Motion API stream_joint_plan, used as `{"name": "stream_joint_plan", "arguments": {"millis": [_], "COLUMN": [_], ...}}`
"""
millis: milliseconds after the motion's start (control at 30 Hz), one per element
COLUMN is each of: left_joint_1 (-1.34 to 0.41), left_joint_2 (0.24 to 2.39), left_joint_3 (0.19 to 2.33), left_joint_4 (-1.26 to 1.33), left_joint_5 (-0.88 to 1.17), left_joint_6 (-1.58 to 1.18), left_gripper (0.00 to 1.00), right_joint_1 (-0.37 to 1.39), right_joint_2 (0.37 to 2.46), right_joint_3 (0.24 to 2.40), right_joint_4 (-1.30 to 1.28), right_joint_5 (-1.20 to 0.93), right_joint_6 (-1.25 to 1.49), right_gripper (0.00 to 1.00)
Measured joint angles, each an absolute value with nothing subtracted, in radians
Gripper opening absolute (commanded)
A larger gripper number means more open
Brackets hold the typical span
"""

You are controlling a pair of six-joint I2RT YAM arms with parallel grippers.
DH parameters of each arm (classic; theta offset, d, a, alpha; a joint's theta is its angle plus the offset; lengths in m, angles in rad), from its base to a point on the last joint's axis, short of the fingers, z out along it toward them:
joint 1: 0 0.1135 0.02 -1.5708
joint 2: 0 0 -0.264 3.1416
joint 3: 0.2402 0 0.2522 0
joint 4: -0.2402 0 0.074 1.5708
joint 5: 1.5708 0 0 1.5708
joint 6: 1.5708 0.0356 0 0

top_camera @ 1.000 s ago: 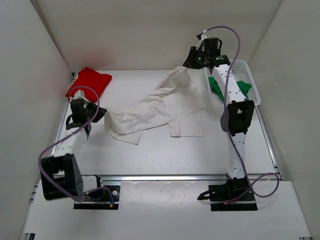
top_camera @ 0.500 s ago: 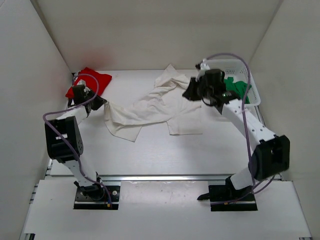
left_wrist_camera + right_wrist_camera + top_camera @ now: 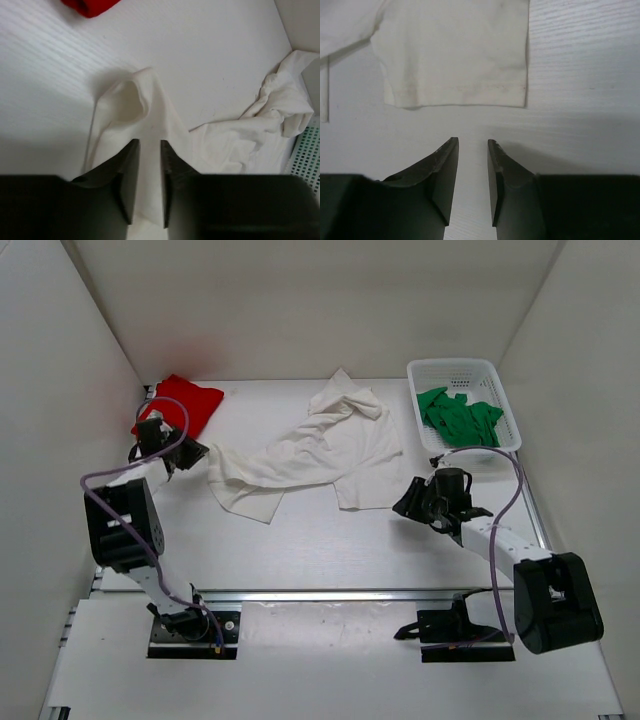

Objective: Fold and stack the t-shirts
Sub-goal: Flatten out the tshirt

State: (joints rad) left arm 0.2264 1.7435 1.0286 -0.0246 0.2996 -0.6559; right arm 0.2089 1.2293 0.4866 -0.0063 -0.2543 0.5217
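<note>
Left gripper (image 3: 150, 142): the two dark fingers are standing narrowly apart and clamping nothing. They are hanging over the left end of the rumpled off-white cloth t-shirt (image 3: 320, 445), whose fabric is showing through the gap. Whether the tips are touching the cloth cannot be told.

Right gripper (image 3: 472, 142): the fingers are parted and empty, poised low over the bare white table (image 3: 300, 540), just short of the shirt's flat, squared near flap.

The off-white shirt is sprawling diagonally across the table centre. The bright red cloth t-shirt (image 3: 180, 405) is lying folded at the far left. The green cloth t-shirt (image 3: 458, 418) is sitting crumpled inside the white plastic mesh basket (image 3: 450, 364) at the far right.

Step, as judged: the off-white shirt is being spread before folding. The next move is calling for each gripper to close on an edge and draw the cloth flat.

The shirt's far end is bunching, so its sleeves and collar are hard to separate. The left wrist view is cropping the red shirt.
</note>
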Motion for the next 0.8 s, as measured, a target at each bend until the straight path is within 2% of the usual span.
{"name": "stream_joint_plan", "arguments": {"millis": [133,200,267,333,400,500,667,800], "left_joint_1": [0.229,0.225,0.225,0.229,0.234,0.238,0.241,0.243], "left_joint_2": [1.571,1.522,1.515,1.537,1.563,1.574,1.573,1.594], "left_joint_3": [0.871,0.805,0.758,0.72,0.691,0.653,0.62,0.62], "left_joint_4": [0.0,0.028,0.052,0.075,0.091,0.11,0.16,0.218], "left_joint_5": [0.236,0.213,0.205,0.206,0.208,0.2,0.194,0.198], "left_joint_6": [-0.683,-0.706,-0.73,-0.755,-0.779,-0.806,-0.845,-0.877], "left_gripper": [0.21,0.2,0.23,0.31,0.32,0.4,0.42,0.38], "right_joint_1": [0.215,0.231,0.257,0.278,0.29,0.294,0.301,0.308], "right_joint_2": [1.183,1.181,1.181,1.18,1.177,1.174,1.177,1.179], "right_joint_3": [0.432,0.427,0.427,0.426,0.423,0.414,0.411,0.411], "right_joint_4": [0.071,0.083,0.094,0.107,0.118,0.127,0.138,0.147], "right_joint_5": [-0.263,-0.263,-0.266,-0.27,-0.274,-0.276,-0.29,-0.299], "right_joint_6": [0.541,0.546,0.546,0.546,0.547,0.546,0.546,0.546], "right_gripper": [0.28,0.28,0.28,0.28,0.28,0.29,0.28,0.28]}}
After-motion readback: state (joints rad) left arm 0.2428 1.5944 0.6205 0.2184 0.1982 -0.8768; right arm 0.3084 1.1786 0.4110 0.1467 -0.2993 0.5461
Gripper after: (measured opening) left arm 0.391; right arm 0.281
